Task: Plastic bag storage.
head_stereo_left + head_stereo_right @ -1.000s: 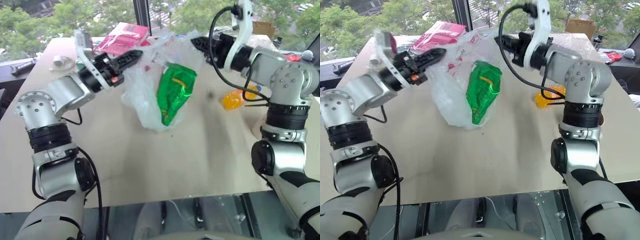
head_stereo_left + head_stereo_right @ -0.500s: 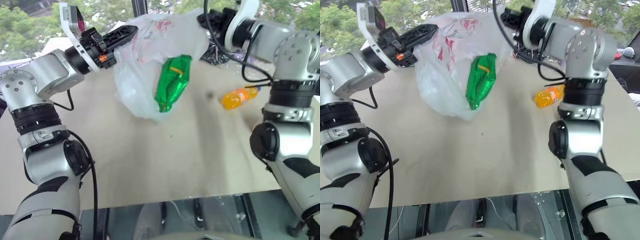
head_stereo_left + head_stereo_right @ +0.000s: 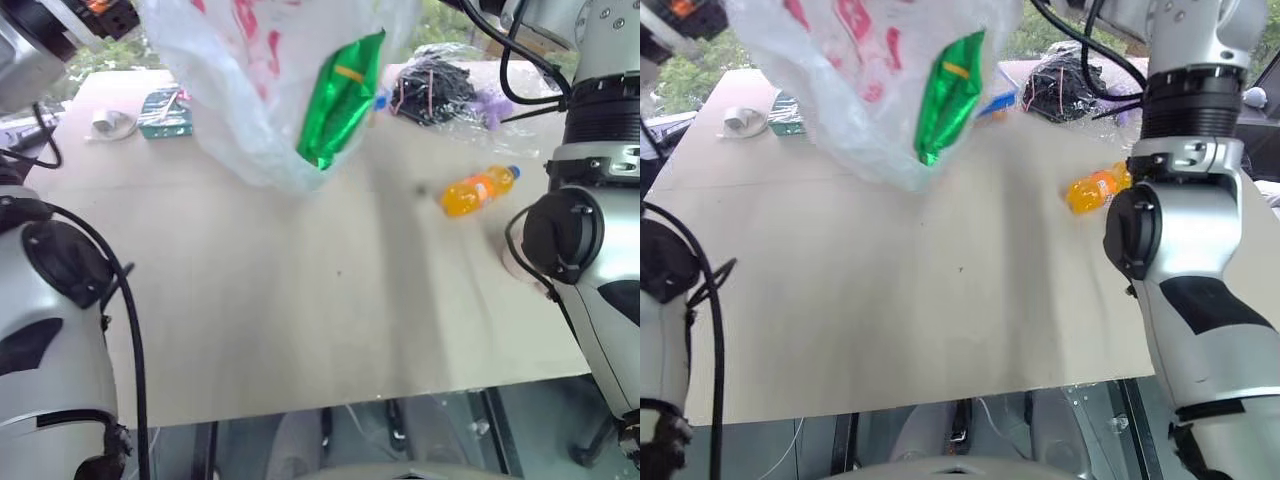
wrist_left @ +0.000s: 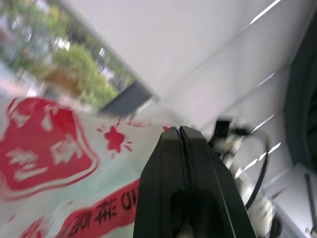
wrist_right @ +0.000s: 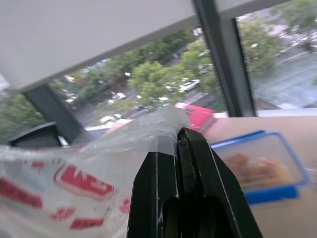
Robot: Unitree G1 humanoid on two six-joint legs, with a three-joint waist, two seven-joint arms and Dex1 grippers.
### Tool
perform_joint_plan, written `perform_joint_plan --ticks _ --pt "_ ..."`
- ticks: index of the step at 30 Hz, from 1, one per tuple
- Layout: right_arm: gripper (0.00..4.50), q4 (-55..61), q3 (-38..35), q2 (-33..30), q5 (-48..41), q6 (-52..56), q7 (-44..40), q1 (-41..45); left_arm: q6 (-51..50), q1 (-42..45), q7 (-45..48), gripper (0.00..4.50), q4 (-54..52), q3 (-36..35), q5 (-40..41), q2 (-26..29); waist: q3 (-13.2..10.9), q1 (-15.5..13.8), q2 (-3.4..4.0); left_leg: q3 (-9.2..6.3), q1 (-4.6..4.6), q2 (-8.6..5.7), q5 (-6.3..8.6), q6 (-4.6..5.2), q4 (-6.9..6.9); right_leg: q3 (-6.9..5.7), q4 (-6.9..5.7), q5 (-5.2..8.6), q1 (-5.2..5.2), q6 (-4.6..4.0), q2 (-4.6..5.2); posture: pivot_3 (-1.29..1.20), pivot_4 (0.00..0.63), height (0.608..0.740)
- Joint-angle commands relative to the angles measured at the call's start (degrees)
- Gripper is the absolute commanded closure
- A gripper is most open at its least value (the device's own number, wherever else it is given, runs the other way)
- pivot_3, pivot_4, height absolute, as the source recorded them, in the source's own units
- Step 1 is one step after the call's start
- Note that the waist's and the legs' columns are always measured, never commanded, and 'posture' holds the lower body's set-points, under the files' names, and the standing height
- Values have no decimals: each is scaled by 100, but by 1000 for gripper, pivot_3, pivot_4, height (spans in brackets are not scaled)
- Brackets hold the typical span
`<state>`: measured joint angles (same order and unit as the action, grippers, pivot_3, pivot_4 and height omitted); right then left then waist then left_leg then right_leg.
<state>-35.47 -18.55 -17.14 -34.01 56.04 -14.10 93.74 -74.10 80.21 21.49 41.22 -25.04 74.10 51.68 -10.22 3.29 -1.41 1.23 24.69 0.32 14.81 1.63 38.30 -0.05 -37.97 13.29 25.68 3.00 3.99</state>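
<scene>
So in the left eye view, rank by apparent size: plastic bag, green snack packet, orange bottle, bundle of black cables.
1. plastic bag, largest, though raised nearer the camera and cut off at the top
2. green snack packet, inside the bag
3. bundle of black cables
4. orange bottle

The packet and the cables look close in size.

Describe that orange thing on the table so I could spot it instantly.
On the pale table, look toward the right edge, beside the robot's right arm. A small orange bottle lies there on its side, alone. Its bright orange colour and blue cap set it apart from the bundle of black cables behind it.
</scene>
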Motion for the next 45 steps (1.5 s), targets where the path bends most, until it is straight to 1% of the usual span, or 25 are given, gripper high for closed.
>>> perform_joint_plan --ticks 1,3,5,7,9,10,11,12,13,15,18,20,22,24,26,27,28,31,33,36,37,39,42,43,45 --pt "4462 42 -375 -52 -245 57 114 214 -251 -229 583 4500 -507 246 -385 46 0 -27 0 -4 1 0 0 0 0 -2 0 0 -2 0 3 0 150 740" --pt "4462 496 -320 -38 -317 292 138 13 -285 -314 660 4500 -647 180 -464 -6 0 -52 0 -9 10 2 0 0 10 -7 -1 -1 -1 1 5 0 150 740" --pt "4462 949 -185 -20 -303 377 80 -418 -356 -612 891 4500 -1280 395 -610 -15 0 -63 -1 -10 11 6 0 1 13 -7 -3 -1 0 1 3 0 150 740" --pt "4462 1246 -82 14 -257 411 54 -957 -525 -843 934 4500 -1783 455 -554 -171 2 -72 -4 -10 8 8 0 1 8 -7 -3 0 -2 1 3 0 150 740" --pt "4462 1544 205 84 49 67 -6 -1974 -583 -1355 604 4500 -2615 572 -388 -754 3 -89 -5 -11 8 9 0 1 8 -7 -2 -1 -4 1 3 0 150 740" --pt "4462 1597 389 72 259 -137 -18 -2399 -584 -1546 286 4500 -2804 501 -235 -1155 12 -86 -1 -12 10 9 0 1 15 -8 -7 0 -4 1 4 0 150 740" --pt "4462 1635 504 60 385 -274 -19 -2655 -583 -1667 62 4500 -2920 420 -146 -1430 45 -158 -2 -8 3 6 -1 2 14 -3 -10 -2 -7 2 5 0 150 740" --pt "4462 1635 675 23 615 -597 -50 -3017 -480 -1881 -345 4500 -3096 375 -111 -1897 39 -174 -3 -28 -21 11 1 4 17 -13 0 0 -49 1 10 0 150 740" --pt "4462 1659 797 -2 760 -756 -77 -3308 -407 -2056 -692 4500 -3272 333 -36 -2272 38 -183 -2 -24 -2 9 0 4 32 -8 -2 -4 -34 8 11 0 150 740" --pt "4462 1752 1120 -94 1098 -1080 -161 -3747 -325 -2321 -1115 4500 -3666 380 -80 -2715 25 -181 -2 -18 9 5 -1 9 55 2 -4 -8 -23 14 13 0 150 740" --pt "4462 1990 1554 -254 1457 -1328 -387 -4255 -186 -2555 -1488 4500 -3980 525 -301 -3080 22 -71 -1 -1 16 5 -2 10 71 26 -29 -11 1 18 7 0 150 740" --pt "3925 2161 1694 -334 1623 -1489 -464 -4557 -85 -2708 -1557 4500 -4171 690 -480 -3220 25 -68 3 7 -3 7 -2 9 71 39 -40 -11 0 17 0 0 150 740" --pt "3263 2589 1762 -438 1762 -1512 -440 -4825 -18 -2859 -1539 4500 -4319 795 -578 -3297 26 -74 4 15 -17 7 -3 8 72 50 -53 -10 -3 16 -6 0 150 740" --pt "2119 3235 1745 -541 1813 -1444 -397 -5076 55 -2989 -1462 4500 -4431 882 -690 -3289 26 -81 5 21 -26 8 -3 7 80 60 -66 -10 -7 16 -7 0 150 740" --pt "1289 4147 1743 -749 1832 -1358 -461 -5407 204 -3108 -1309 4500 -4537 1012 -887 -3231 26 -109 5 22 -24 8 -3 8 93 63 -75 -10 -6 16 -7 0 150 740" --pt "995 4620 1708 -846 1763 -1290 -535 -5583 284 -3153 -1229 4500 -4570 1076 -983 -3205 26 -125 5 21 -24 5 -2 9 97 63 -80 -10 -6 17 -3 0 150 740" --pt "462 5162 1586 -920 1615 -1108 -553 -5778 396 -3195 -1136 4500 -4602 1134 -1095 -3198 26 -142 5 19 -20 5 -2 9 99 60 -79 -10 -6 17 -3 0 150 740" --pt "462 6746 1150 -1239 1136 -508 -616 -6328 728 -3252 -950 4500 -4584 1235 -1369 -3243 27 -236 4 12 -15 4 -1 11 98 52 -69 -10 -7 17 -3 0 150 740" --pt "462 7667 664 -1433 802 58 -552 -6621 964 -3270 -768 4500 -4555 1346 -1567 -3255 28 -273 3 12 -15 3 -1 12 100 52 -67 -10 -10 17 -2 0 150 740" --pt "462 8814 -306 -1770 398 1151 -479 -7106 1309 -3248 -477 4500 -4492 1533 -1894 -3265 28 -321 1 -1 -13 3 3 18 103 35 -56 -10 -24 17 0 0 150 740" --pt "462 9182 -817 -1911 248 1595 -509 -7391 1440 -3221 -350 4500 -4459 1575 -1979 -3281 28 -327 1 -1 -16 3 4 21 107 34 -54 -10 -29 17 0 0 150 740" --pt "462 9509 -1610 -2106 -159 2146 -454 -7825 1637 -3177 -125 4500 -4382 1594 -2080 -3320 28 -375 1 -13 -23 3 13 35 107 18 -40 -10 -48 17 1 0 150 740" --pt "462 9547 -2739 -2322 -915 2370 -312 -8799 2027 -3130 358 4500 -4299 1713 -2325 -3273 28 -406 1 -19 -35 2 25 55 106 7 -20 -10 -74 18 -1 0 150 740" --pt "462 9547 -2937 -2386 -1043 2349 -267 -9053 2122 -3115 483 4500 -4266 1753 -2406 -3248 28 -408 1 -24 -50 2 28 60 105 -1 -2 -10 -98 18 -5 0 150 740" --pt "462 9547 -3171 -2171 -1121 2342 -195 -9368 2139 -3031 666 4500 -4131 1743 -2439 -3213 28 -392 2 -16 -74 -2 33 68 100 5 2 -10 -121 18 -3 0 150 740"
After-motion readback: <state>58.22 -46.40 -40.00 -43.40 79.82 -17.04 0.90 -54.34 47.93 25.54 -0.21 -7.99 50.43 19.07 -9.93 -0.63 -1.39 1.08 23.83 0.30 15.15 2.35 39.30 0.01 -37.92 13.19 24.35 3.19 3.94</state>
